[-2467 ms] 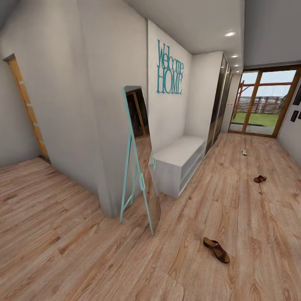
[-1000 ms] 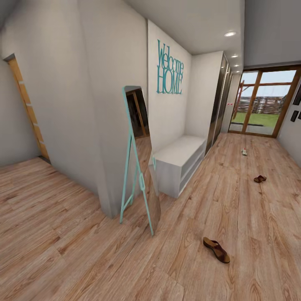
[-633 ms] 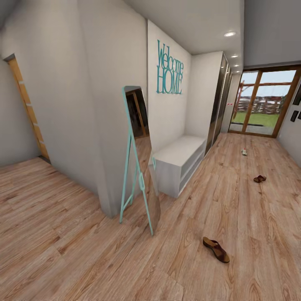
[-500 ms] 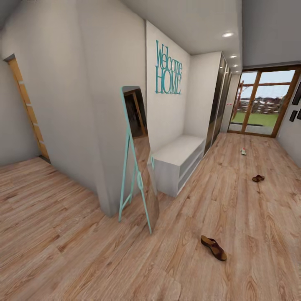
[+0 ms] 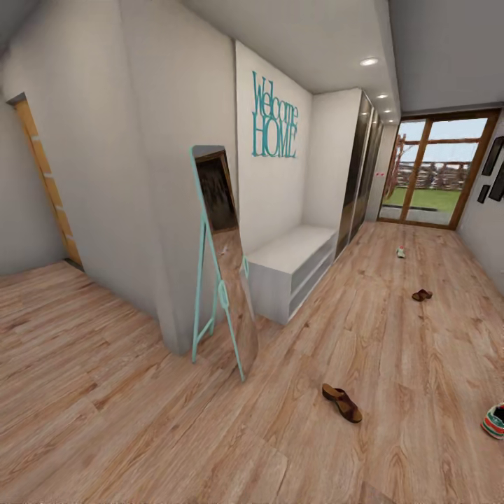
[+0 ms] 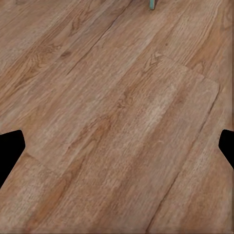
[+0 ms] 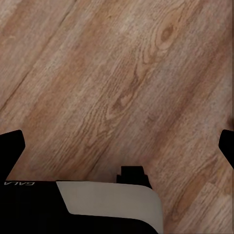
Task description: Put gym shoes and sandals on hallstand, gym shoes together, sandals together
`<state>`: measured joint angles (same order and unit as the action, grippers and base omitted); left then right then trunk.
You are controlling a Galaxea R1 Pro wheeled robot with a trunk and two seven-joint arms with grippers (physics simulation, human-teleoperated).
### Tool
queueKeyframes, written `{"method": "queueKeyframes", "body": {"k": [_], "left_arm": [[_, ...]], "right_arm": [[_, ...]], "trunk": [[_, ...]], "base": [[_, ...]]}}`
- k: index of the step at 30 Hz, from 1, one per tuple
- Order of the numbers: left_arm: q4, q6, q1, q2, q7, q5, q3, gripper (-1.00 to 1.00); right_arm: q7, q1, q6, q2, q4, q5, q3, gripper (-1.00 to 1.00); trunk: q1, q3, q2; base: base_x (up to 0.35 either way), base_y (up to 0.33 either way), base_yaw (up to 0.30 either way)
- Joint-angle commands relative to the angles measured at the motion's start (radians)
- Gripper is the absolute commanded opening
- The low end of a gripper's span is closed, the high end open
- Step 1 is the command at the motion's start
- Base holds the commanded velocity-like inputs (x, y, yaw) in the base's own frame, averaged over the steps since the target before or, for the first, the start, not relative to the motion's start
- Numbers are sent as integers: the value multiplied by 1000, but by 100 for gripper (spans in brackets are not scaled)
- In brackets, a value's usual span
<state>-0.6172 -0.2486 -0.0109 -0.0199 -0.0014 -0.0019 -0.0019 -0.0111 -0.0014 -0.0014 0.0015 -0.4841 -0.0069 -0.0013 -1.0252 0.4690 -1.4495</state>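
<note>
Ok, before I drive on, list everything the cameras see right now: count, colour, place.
Sandals: 2, brown, on the floor; near sandal in front of the robot, far sandal further down the corridor.
Gym shoes: 2, white with green and red; one cut by the head view's right edge, one small and far, near the glass door.
Bench: 1, pale grey-white, open shelf bays, against the left wall.
Standing mirror: 1, teal frame, leaning by the wall corner.
Welcome Home sign: 1, teal, on the wall above the bench.
Glass door: 1, wood-framed, at the corridor's end.
Floor: light brown wood planks.
Left gripper: black fingertips wide apart, over bare floor.
Right gripper: black fingertips wide apart, over floor.
</note>
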Motion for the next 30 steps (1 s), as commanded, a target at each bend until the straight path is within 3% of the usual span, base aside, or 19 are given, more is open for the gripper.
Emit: {"method": "queueKeyframes", "body": {"k": [1, 17, 30], "left_arm": [[0, -3, 0, 0, 0, 0, 0, 100], [1, -3, 0, 0, 0, 0, -1, 100], [1, -3, 0, 0, 0, 0, -1, 100]], "right_arm": [[-1, 0, 0, 0, -1, -1, 0, 100], [0, 0, 0, 0, -2, -1, 0, 100], [-1, 0, 0, 0, -2, -1, 0, 100]], "trunk": [[0, 1, -1], [0, 1, -1], [0, 1, -1]], "base": [[-43, -35, 0], [-5, -4, -10], [0, 0, -258]]}}
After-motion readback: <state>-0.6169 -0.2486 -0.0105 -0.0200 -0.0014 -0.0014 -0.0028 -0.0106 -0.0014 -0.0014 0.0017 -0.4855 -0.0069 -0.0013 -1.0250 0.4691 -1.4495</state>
